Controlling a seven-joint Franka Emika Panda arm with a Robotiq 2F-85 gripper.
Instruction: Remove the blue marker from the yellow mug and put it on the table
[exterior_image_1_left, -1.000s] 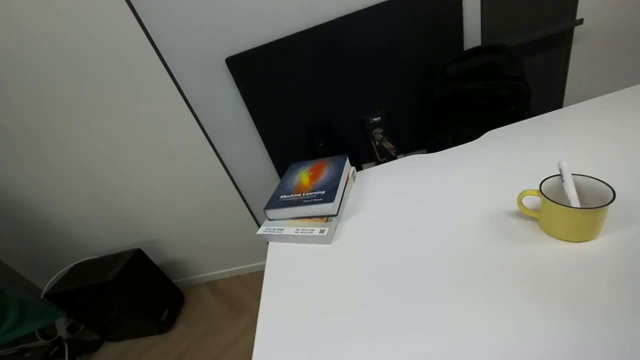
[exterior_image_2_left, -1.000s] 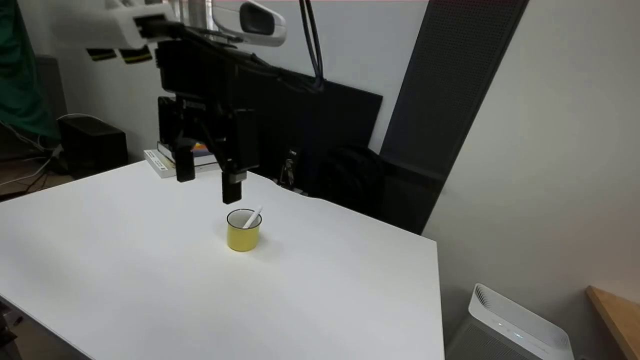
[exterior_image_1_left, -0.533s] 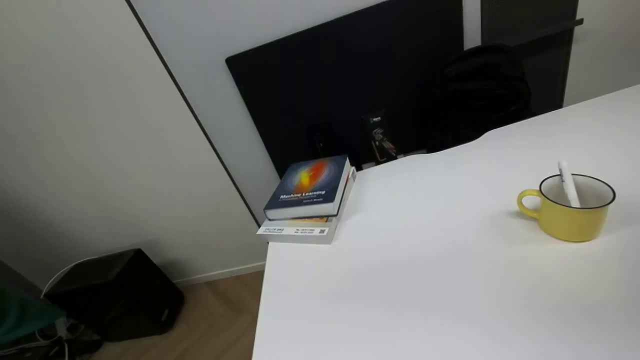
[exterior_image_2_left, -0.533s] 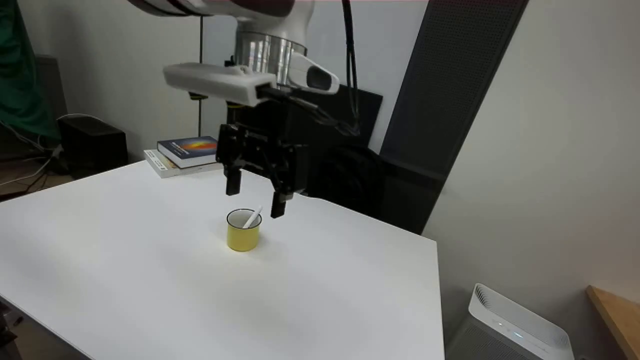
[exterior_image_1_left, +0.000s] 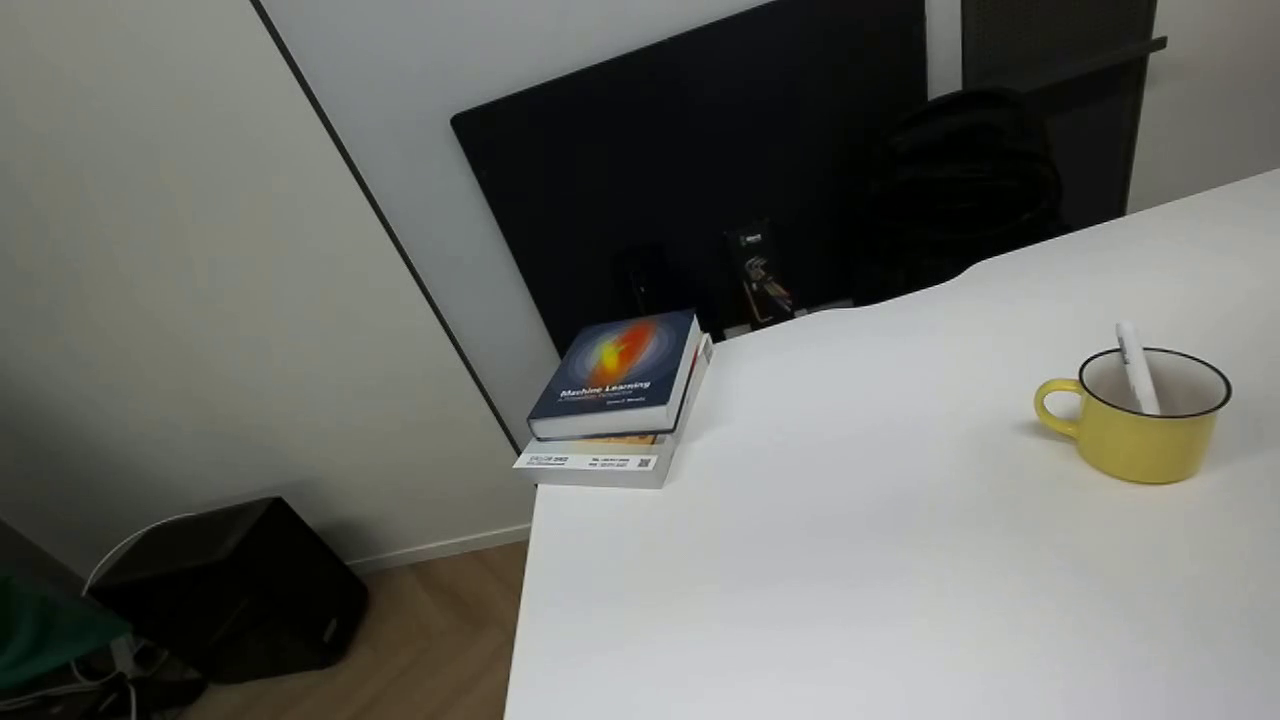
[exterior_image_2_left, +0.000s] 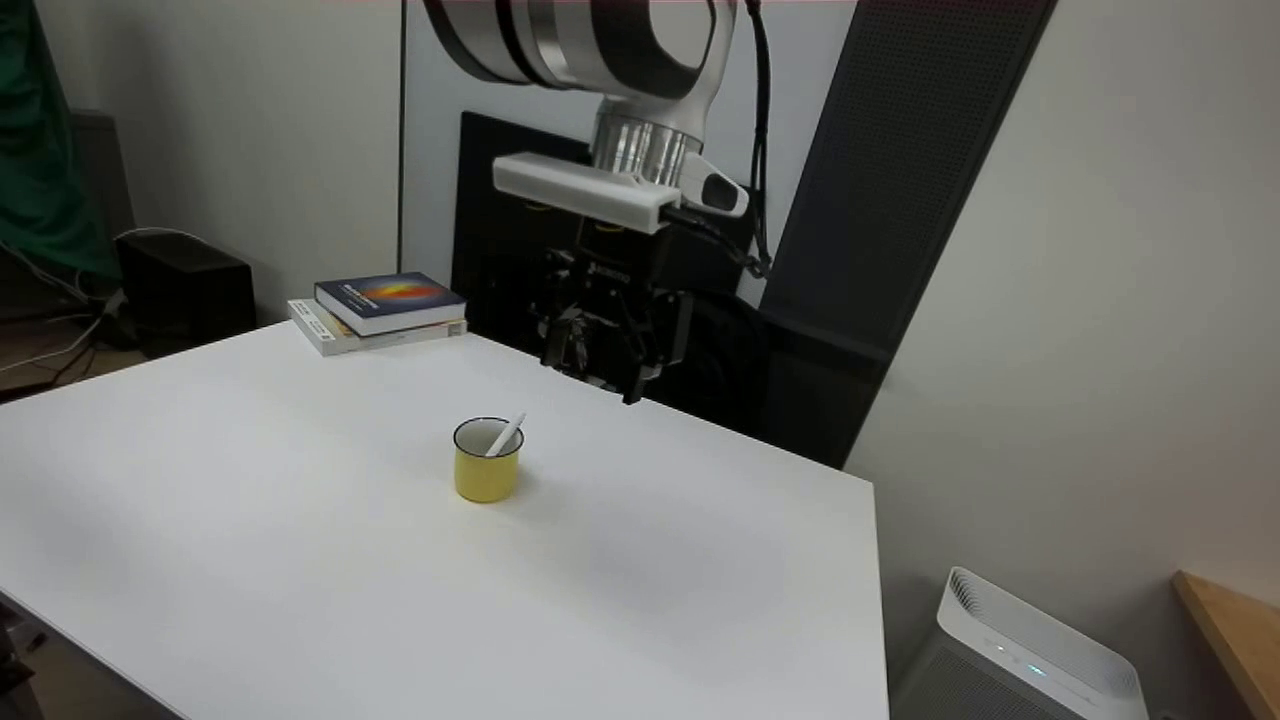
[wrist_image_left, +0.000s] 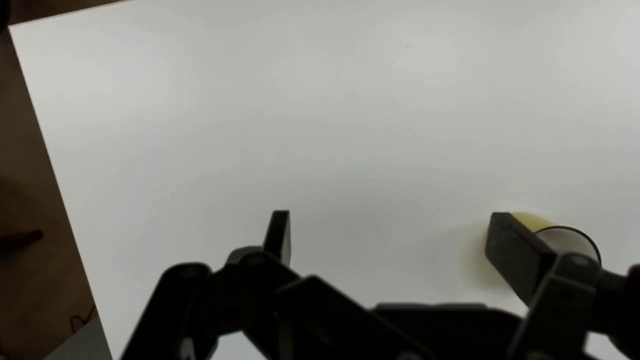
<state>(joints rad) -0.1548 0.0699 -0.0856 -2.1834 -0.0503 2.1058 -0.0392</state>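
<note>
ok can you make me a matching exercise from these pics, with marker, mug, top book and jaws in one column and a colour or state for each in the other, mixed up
Column one
1. marker
2. mug
3. top book
4. jaws

Column two
A. open, holding nothing
B. tilted, white where it shows
C. dark blue cover, lying on another book
D. yellow outside, standing upright

Right pairs: 1-B, 2-D, 3-C, 4-A
</note>
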